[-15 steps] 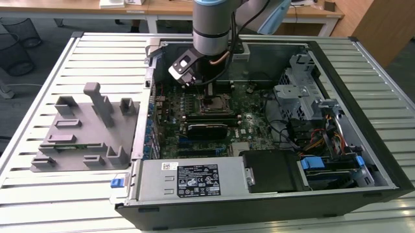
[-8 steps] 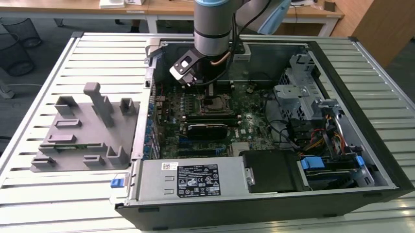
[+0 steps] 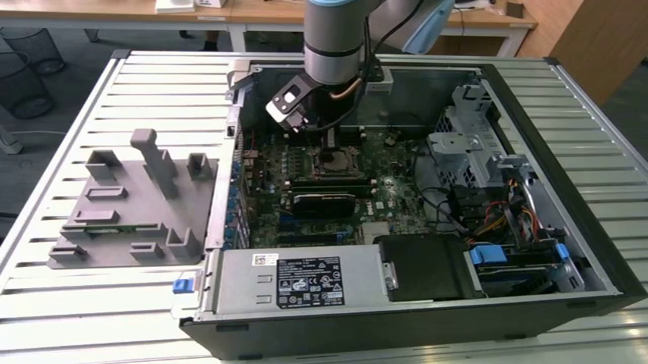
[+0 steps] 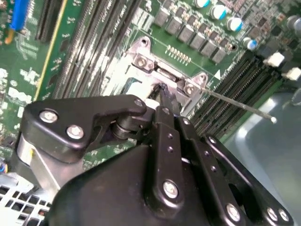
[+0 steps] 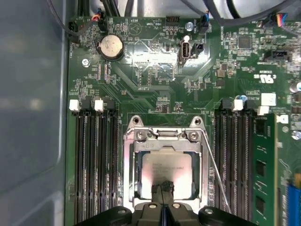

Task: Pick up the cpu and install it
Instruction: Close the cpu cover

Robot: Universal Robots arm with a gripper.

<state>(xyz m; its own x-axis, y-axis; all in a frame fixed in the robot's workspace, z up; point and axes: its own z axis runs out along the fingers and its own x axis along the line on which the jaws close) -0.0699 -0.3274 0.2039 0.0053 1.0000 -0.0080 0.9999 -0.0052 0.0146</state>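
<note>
Where I am: my arm (image 3: 335, 45) reaches down into the open computer case (image 3: 567, 98), which lies on its side on the slatted table (image 3: 81, 303); my gripper (image 3: 326, 144) hangs over the middle of the motherboard (image 5: 155, 80).
My jaws: clenched, the two fingertips pressed together with only a thin seam between them, and I see nothing pinched in that seam. This shows in both wrist views (image 5: 163, 187) (image 4: 163, 92).
The cpu (image 5: 167, 167): lies flat inside the socket frame (image 5: 129, 155), its silver top facing up and catching a glare.
Contact: my closed tips sit right at the cpu's top, near one edge; I cannot tell whether they touch it or hover just above.
Socket lever (image 5: 214, 169): a thin metal rod, slanting away from one side of the frame.
Neighbours: empty memory slots (image 5: 94, 165) flank the socket on both sides; a green memory stick (image 5: 263, 174) stands beyond one bank.
Elsewhere on the table: a grey fixture block (image 3: 132, 205) sits beside the case, towards the exterior view's left, well apart from me.
</note>
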